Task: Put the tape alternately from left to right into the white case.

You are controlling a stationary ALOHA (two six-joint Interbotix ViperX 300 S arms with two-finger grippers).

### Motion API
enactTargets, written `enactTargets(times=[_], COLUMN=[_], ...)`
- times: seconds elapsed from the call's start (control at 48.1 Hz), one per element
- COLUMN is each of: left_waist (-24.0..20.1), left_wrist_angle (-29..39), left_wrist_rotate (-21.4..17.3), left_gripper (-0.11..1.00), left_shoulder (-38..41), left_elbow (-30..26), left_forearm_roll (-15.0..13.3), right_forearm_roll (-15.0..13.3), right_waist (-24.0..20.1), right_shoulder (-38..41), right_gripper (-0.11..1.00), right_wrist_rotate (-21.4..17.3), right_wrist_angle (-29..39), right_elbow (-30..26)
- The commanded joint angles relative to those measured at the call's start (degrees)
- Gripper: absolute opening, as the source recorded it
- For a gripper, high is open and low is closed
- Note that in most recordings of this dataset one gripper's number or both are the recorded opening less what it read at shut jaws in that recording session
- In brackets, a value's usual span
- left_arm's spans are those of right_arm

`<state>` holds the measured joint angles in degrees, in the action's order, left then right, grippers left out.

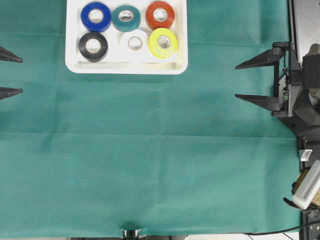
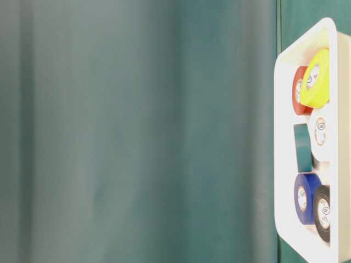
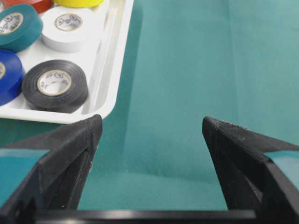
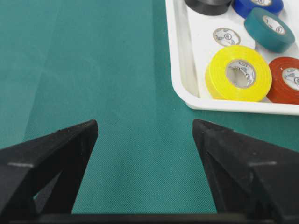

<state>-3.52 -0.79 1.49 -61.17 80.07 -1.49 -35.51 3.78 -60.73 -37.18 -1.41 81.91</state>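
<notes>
The white case [image 1: 126, 67] lies at the back of the green cloth, left of centre. Inside it sit several rolls of tape: blue [image 1: 96, 16], teal [image 1: 126, 18] and red [image 1: 160, 15] in the far row, black [image 1: 93, 46], white [image 1: 134, 43] and yellow [image 1: 163, 43] in the near row. The yellow roll leans a little against its neighbours [image 4: 238, 73]. My left gripper [image 1: 21, 75] stands open at the left edge, empty, the case's corner [image 3: 105, 109] just beyond its finger. My right gripper [image 1: 236, 81] is open at the right, nothing between its fingers [image 4: 74, 140].
Green cloth [image 1: 160, 165] covers the table, with faint fold lines. The right arm's black mount [image 1: 300, 85] and a pale box [image 1: 307, 185] stand at the right edge. A small black stand [image 1: 131, 233] shows at the front edge.
</notes>
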Motion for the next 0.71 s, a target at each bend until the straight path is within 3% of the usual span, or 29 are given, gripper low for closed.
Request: enactTargets(times=[0.0, 0.686], left_waist=[-0.2, -0.2], left_wrist_angle=[-0.2, -0.2], left_wrist_rotate=[-0.1, -4.0], left_gripper=[1.0, 1.0], left_shoulder=[0.4, 0.3], left_elbow=[-1.0, -1.1], left_forearm_roll=[0.3, 0.3], right_forearm_roll=[-0.1, -1.7], right_waist=[-0.1, -0.1], right_shoulder=[0.3, 0.3], right_gripper=[0.87, 0.87], right_wrist_rotate=[0.2, 1.2], right_wrist_angle=[-0.5, -0.8], right_elbow=[-0.3, -0.2])
